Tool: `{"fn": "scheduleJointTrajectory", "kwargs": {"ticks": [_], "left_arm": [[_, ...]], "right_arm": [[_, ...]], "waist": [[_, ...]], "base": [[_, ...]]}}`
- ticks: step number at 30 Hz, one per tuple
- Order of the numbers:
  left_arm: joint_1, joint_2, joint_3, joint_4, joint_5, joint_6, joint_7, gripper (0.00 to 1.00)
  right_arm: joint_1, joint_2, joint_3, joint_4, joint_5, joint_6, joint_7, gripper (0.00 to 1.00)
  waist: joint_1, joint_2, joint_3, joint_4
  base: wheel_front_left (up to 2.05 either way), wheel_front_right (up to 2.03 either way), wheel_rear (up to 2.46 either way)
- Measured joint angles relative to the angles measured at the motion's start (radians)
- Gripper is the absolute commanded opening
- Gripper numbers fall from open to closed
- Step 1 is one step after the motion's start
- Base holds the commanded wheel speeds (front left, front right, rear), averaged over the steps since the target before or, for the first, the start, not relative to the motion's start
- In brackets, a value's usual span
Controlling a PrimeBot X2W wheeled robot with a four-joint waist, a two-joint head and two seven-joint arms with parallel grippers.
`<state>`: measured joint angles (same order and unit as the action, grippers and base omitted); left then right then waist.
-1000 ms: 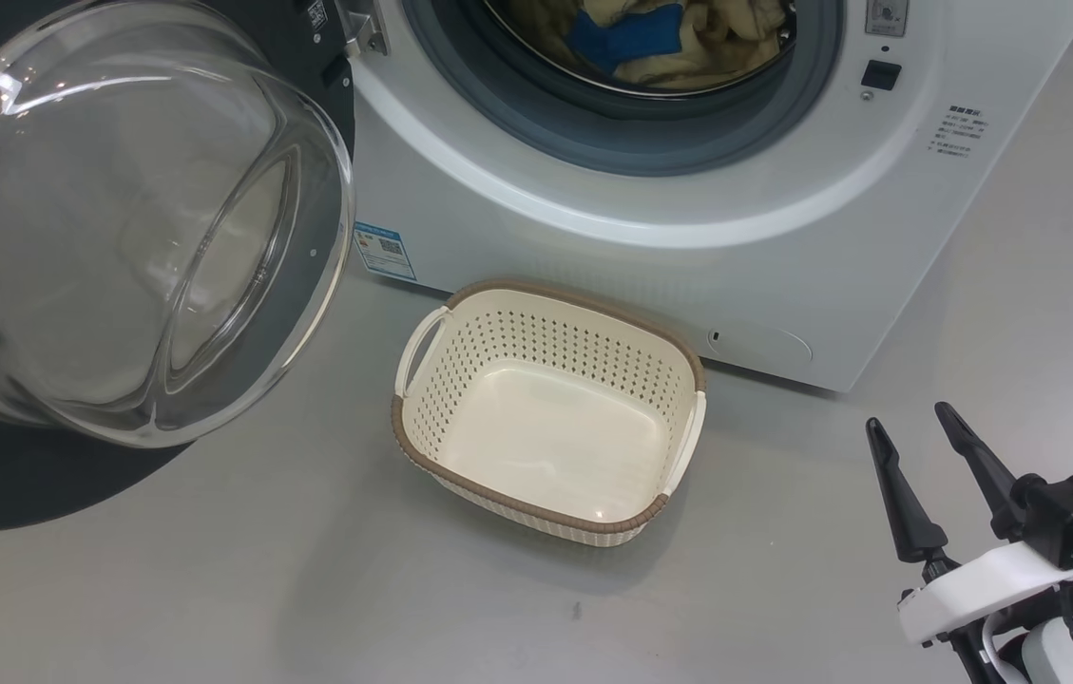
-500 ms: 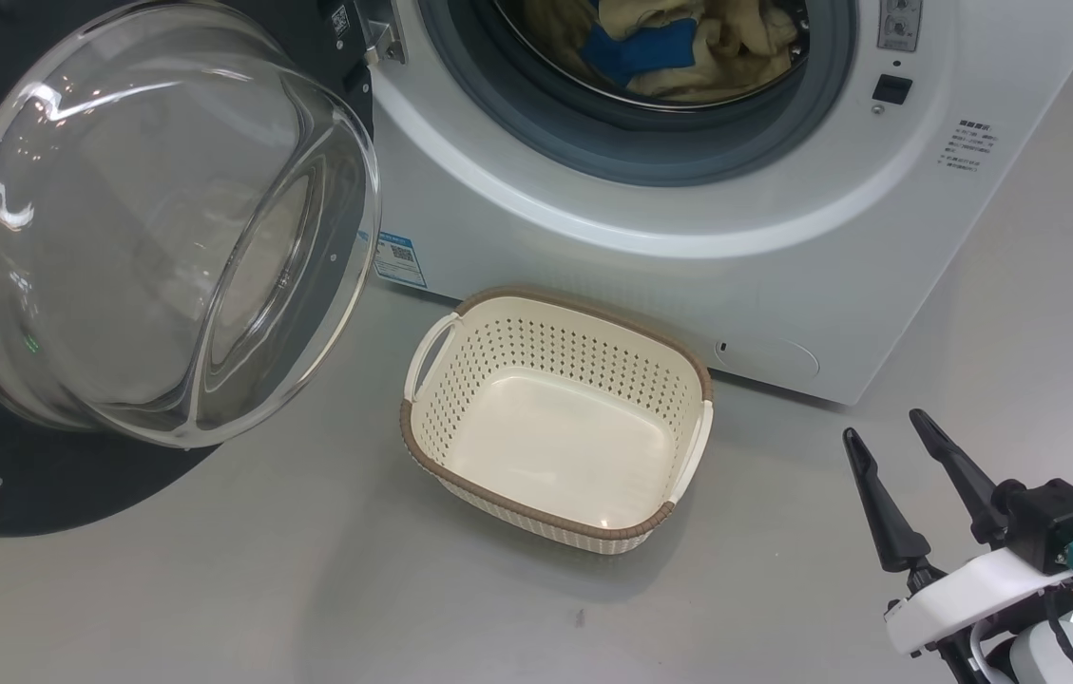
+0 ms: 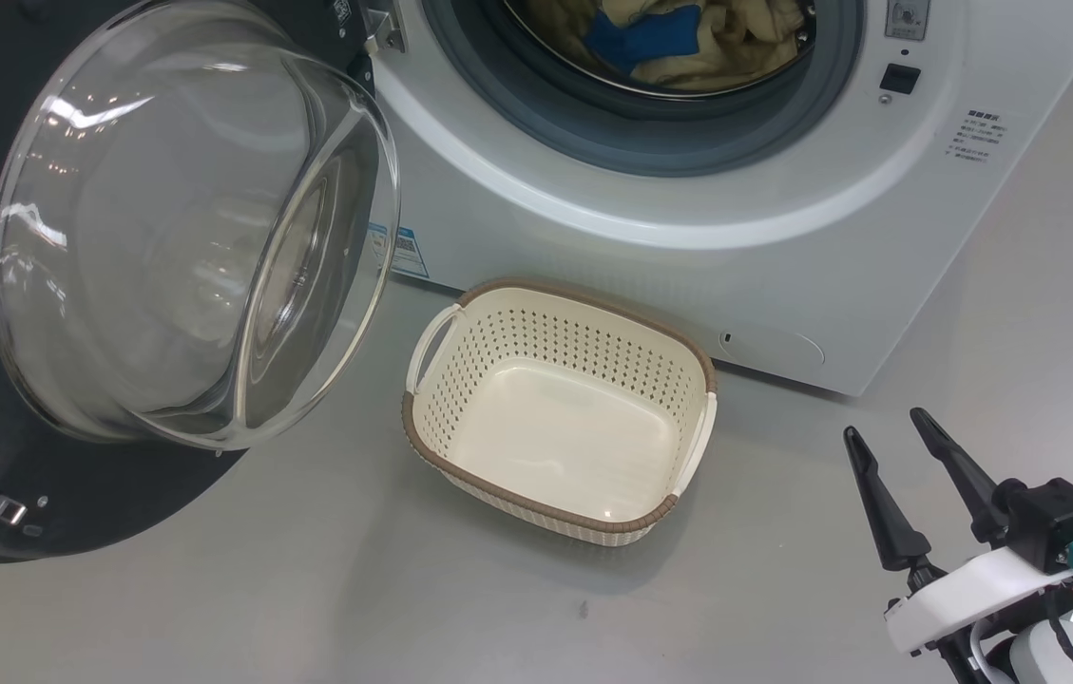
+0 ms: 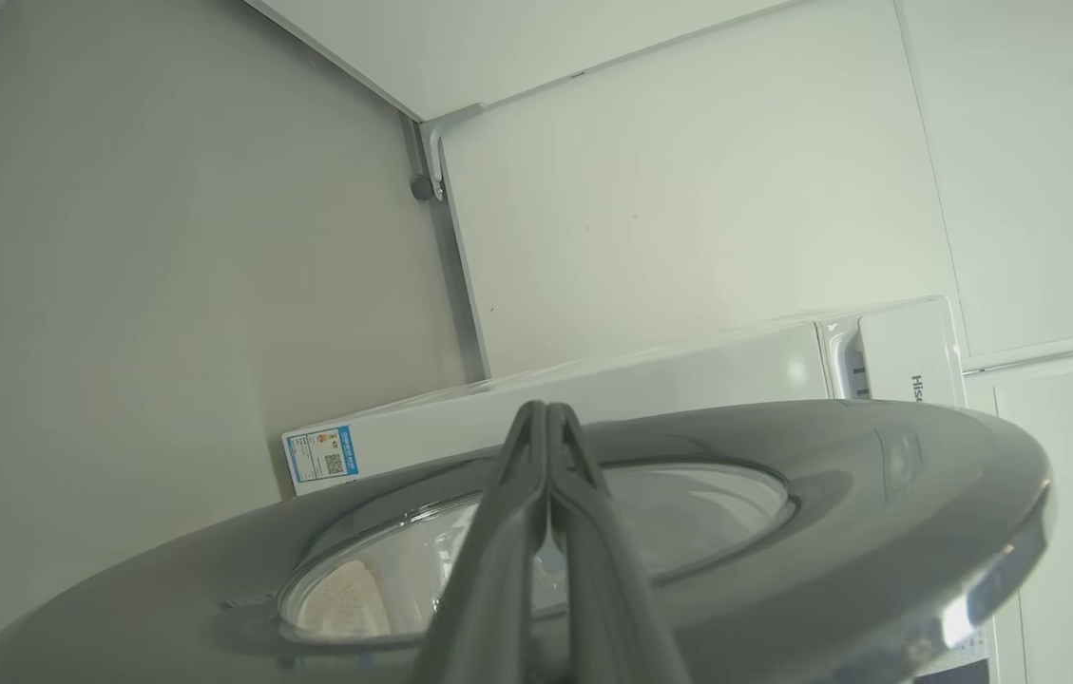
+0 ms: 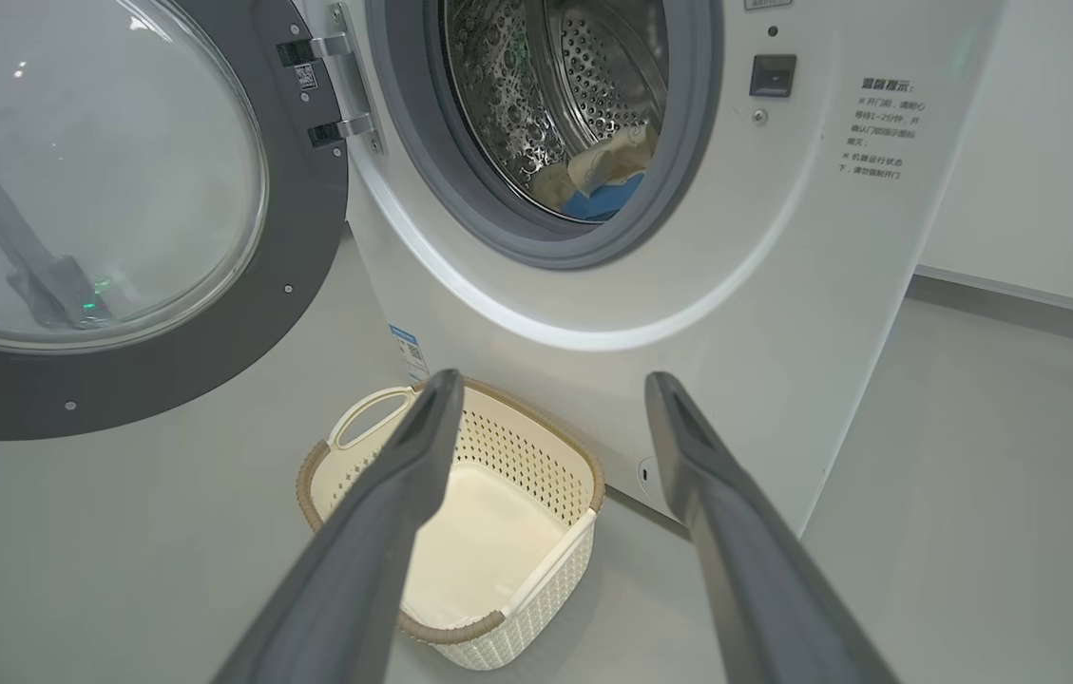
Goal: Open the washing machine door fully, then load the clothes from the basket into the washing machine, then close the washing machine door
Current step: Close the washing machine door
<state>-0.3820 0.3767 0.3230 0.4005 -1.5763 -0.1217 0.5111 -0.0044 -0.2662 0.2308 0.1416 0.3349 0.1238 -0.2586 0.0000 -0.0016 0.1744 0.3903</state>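
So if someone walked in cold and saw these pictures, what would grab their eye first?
The big round door with its glossy black rim and bulging clear glass, swung open at the head view's left. Then the small cream perforated plastic basket, empty on the grey floor before the white front-loading washing machine, and the cream-yellow and blue clothes lying in its steel drum.

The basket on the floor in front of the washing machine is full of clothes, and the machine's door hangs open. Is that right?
Not quite: the basket is empty. The head view shows the cream and blue clothes lying inside the drum of the washing machine. The rest holds: the basket stands in front of the machine, and the door is open.
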Motion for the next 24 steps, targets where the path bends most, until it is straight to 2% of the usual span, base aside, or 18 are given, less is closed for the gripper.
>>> {"fn": "scheduleJointTrajectory", "kwargs": {"ticks": [8, 17, 24], "left_arm": [[0.001, -0.002, 0.004, -0.059, -0.027, 0.0, 0.04, 0.0], [0.047, -0.003, -0.05, -0.136, -0.027, 0.0, 0.121, 0.0], [0.077, -0.036, -0.096, -0.219, -0.054, 0.0, 0.177, 0.0]], "right_arm": [[0.0, 0.016, -0.007, -0.001, 0.001, 0.0, 0.0, 1.0], [-0.001, 0.042, -0.024, -0.004, 0.001, 0.0, 0.0, 1.0], [-0.001, 0.058, -0.045, -0.003, 0.001, 0.0, 0.0, 1.0]], "waist": [[0.0, 0.0, 0.007, -0.002], [0.0, 0.0, 0.017, -0.002], [0.0, 0.0, 0.015, 0.005]], "base": [[0.0, 0.0, 0.0], [0.0, 0.0, 0.0], [0.0, 0.0, 0.0]]}}
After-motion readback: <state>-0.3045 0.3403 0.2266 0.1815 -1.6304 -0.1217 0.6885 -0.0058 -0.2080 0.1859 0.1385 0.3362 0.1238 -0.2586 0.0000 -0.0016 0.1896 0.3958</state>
